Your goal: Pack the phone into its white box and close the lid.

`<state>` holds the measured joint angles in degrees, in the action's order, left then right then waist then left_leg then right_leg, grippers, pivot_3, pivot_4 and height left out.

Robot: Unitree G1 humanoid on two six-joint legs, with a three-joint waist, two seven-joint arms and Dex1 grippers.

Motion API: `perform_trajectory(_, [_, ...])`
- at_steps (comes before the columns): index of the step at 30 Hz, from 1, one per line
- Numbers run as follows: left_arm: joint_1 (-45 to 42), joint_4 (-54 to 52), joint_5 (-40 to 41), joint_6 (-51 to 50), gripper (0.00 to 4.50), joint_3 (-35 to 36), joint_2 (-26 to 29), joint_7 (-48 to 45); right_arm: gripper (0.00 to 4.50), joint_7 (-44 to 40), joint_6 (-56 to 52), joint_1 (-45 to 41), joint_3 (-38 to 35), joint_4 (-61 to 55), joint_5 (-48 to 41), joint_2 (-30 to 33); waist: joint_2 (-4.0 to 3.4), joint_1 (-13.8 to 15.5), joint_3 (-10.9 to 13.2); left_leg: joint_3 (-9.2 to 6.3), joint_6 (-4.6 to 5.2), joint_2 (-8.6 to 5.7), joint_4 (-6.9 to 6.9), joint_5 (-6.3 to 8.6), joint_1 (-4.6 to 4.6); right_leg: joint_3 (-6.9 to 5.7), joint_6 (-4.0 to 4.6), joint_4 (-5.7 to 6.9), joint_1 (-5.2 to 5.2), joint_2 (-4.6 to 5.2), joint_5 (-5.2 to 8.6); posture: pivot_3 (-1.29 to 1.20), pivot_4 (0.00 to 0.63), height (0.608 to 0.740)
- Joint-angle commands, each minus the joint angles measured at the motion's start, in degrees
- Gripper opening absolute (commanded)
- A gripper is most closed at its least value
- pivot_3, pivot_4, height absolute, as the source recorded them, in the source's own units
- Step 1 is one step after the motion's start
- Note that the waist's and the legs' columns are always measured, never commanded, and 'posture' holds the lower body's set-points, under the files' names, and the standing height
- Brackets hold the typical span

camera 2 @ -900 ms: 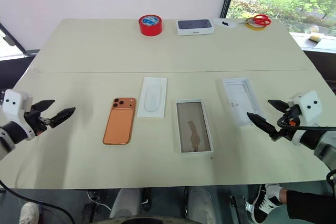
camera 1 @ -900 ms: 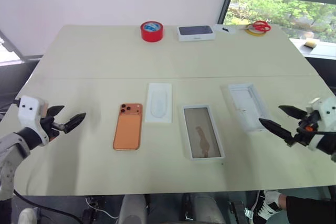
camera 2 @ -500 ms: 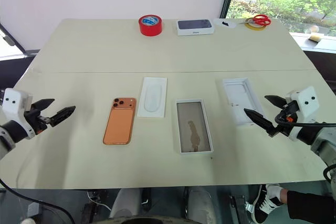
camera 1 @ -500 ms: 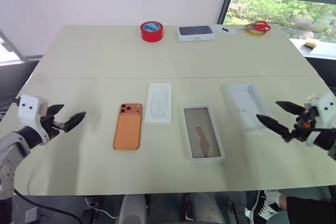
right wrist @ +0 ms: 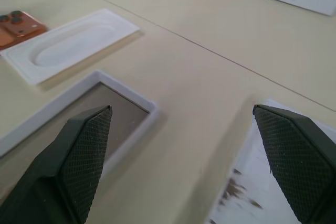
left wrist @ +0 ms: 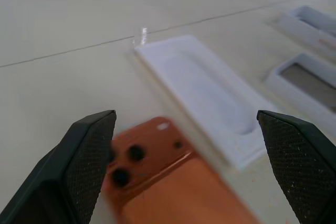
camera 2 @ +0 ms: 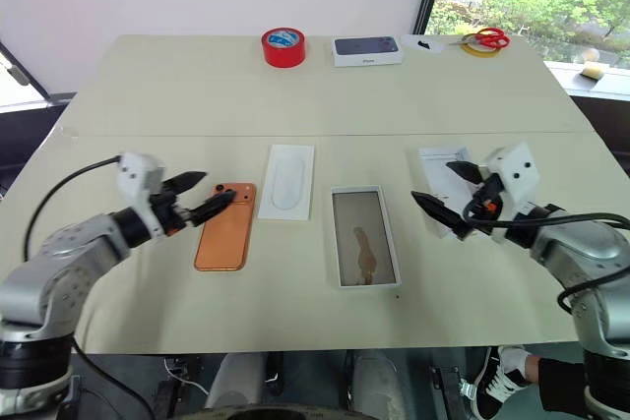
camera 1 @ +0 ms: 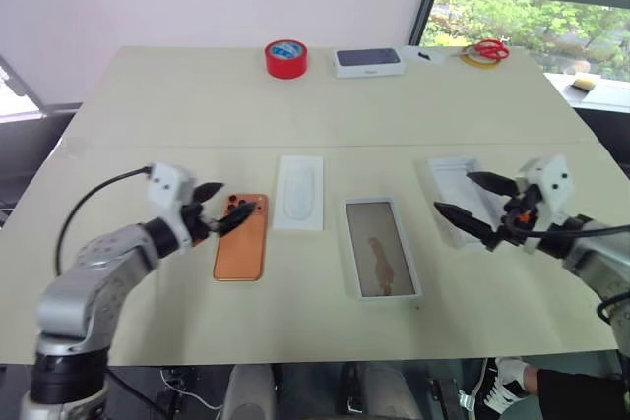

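The orange phone (camera 1: 239,251) lies back up on the table, camera cluster at its far end. My left gripper (camera 1: 234,202) hovers open just above that camera end; in the left wrist view the phone (left wrist: 173,182) sits between its fingers (left wrist: 89,166). The white box (camera 1: 448,169), a shallow tray, lies at the right, partly behind my open right gripper (camera 1: 455,194), which hangs over its near half. Between phone and box the lid (camera 1: 379,248) lies open side up, white-walled with a brownish inside.
A flat white insert (camera 1: 297,192) with an oval recess lies beside the phone. At the far edge stand a red tape roll (camera 1: 285,58), a white box with a dark-blue top (camera 1: 367,61) and red scissors (camera 1: 482,51).
Both arms have swung inward. The left gripper moved right from the table's left edge to the phone's camera end. The right gripper moved left over the white box. Both stayed open.
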<state>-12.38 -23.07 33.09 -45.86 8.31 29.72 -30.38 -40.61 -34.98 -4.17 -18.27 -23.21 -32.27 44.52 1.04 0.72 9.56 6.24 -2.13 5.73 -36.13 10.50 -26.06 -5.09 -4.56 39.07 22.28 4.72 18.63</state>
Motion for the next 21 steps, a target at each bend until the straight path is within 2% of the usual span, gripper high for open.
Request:
perform_trajectory(1, [-5.75,1.69,-1.38,-6.41,4.5,-2.31,-3.39,7.87,4.48,1.1,0.57,-1.35,0.19,-2.2,0.19,-0.42,0.0,-0.01,0.0,-0.01,0.0,0.0,-0.02,0.0,0.0,0.0,0.0,0.01,0.0,-0.02,0.0,0.0,0.15,0.73])
perform_trajectory(4, [-12.72,5.81,-0.21,-13.53,4.5,0.58,-10.26,16.71,4.48,1.77,0.54,-1.27,0.83,-3.05,0.44,-0.66,0.05,0.07,0.03,-0.03,0.0,0.0,-0.06,-0.01,0.0,-0.01,-0.01,0.03,-0.03,-0.02,0.0,0.0,0.15,0.73])
perform_trajectory(6, [-15.53,6.81,0.99,-17.44,4.5,1.98,-13.04,19.39,4.48,1.92,0.53,-0.93,0.97,-3.7,0.4,-0.63,0.07,0.03,0.04,-0.03,0.01,-0.02,-0.07,0.0,-0.01,-0.01,-0.02,0.03,-0.03,0.0,0.0,0.0,0.15,0.73])
perform_trajectory(13, [-23.2,11.45,-1.67,-29.48,4.5,-0.01,-16.11,25.45,4.48,1.85,-0.27,0.5,1.54,-7.59,0.06,0.2,0.06,0.01,0.04,-0.05,-0.02,-0.02,-0.06,-0.02,-0.01,-0.01,-0.02,0.05,-0.01,-0.03,0.0,0.0,0.15,0.73])
perform_trajectory(21, [-28.38,19.34,-1.79,-34.7,4.5,3.87,-20.28,25.98,4.48,1.22,-0.37,0.7,0.89,-8.11,0.01,0.58,0.07,0.03,0.04,-0.04,-0.02,-0.03,-0.07,-0.02,-0.01,-0.01,-0.02,0.05,-0.02,-0.02,0.0,0.0,0.15,0.73])
